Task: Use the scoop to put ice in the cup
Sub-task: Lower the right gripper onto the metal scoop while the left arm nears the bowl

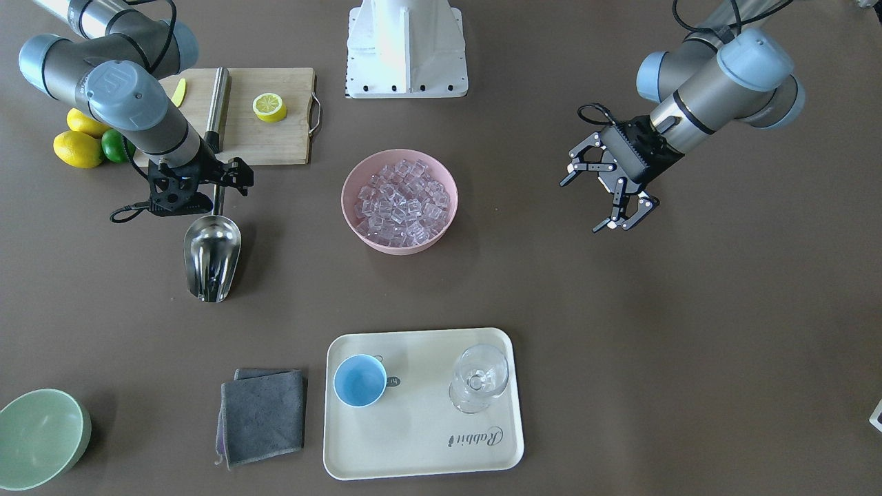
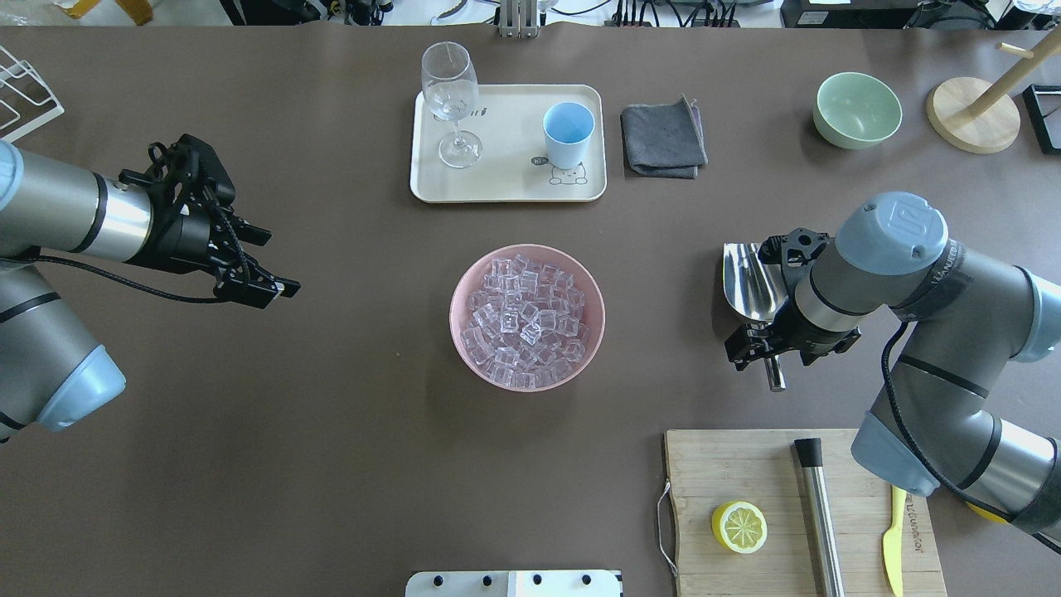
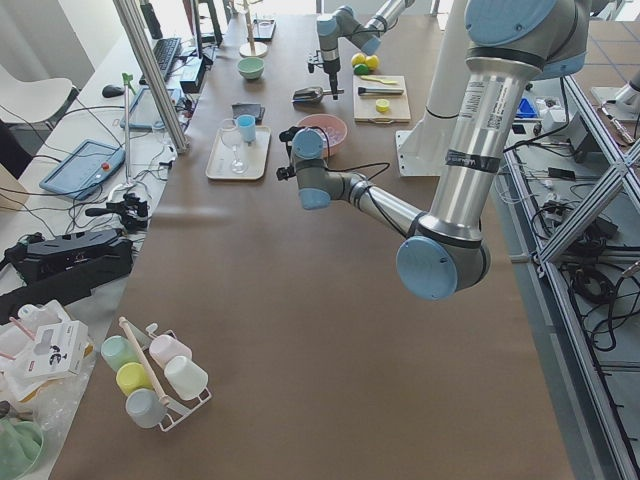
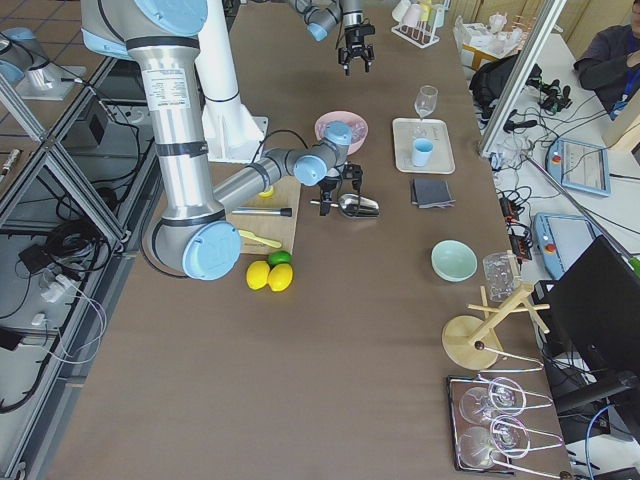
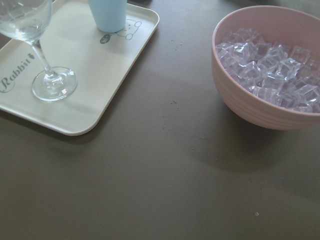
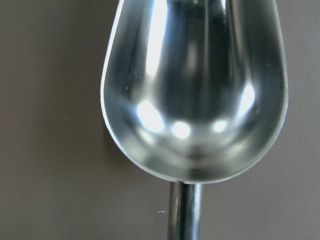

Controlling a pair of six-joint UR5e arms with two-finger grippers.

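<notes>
Covering the scoop (image 1: 212, 258) handle, right hand (image 1: 218, 186), grip impossible to tell, left hand (image 1: 580, 207) released and empty

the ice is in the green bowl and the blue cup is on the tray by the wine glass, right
Not quite: the ice is in the pink bowl, as the overhead view shows. The blue cup is on the tray by the wine glass.
</notes>
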